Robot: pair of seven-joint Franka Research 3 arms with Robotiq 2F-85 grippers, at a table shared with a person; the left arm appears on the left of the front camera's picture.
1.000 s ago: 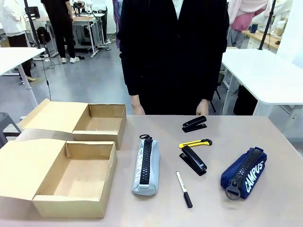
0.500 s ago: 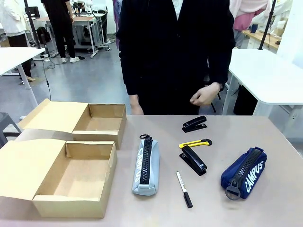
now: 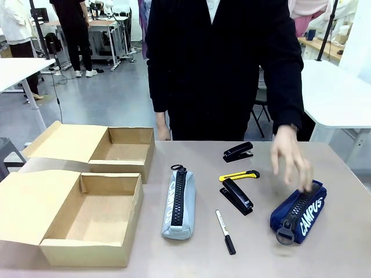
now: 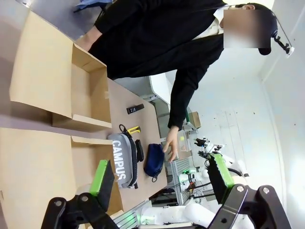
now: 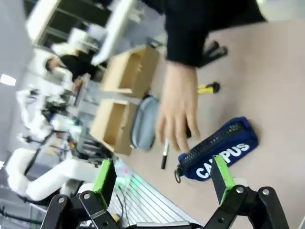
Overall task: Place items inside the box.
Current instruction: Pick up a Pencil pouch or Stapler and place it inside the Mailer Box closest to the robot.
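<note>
The navy CAMPUS pencil case [image 3: 298,211] lies at the table's right, and the person's hand [image 3: 291,157] hovers just over its far end. The grey pencil case [image 3: 178,202] lies mid-table. Between them are two black staplers [image 3: 238,152] [image 3: 236,196], a yellow utility knife [image 3: 239,175] and a marker pen [image 3: 225,231]. An open cardboard box [image 3: 81,253] stands at near left. My left gripper [image 4: 161,174] is open, high above the table, holding nothing. My right gripper [image 5: 162,179] is open too, high up on the near side of the navy case [image 5: 221,150] and the hand [image 5: 176,114].
A second open cardboard box [image 3: 116,168] stands behind the first, both with flaps spread to the left. The person stands at the far edge, the other hand [image 3: 162,132] hanging by the far box. White tables flank this one.
The person's hand has swung from beside the body out to the right, over the navy case. No item on the table has moved.
</note>
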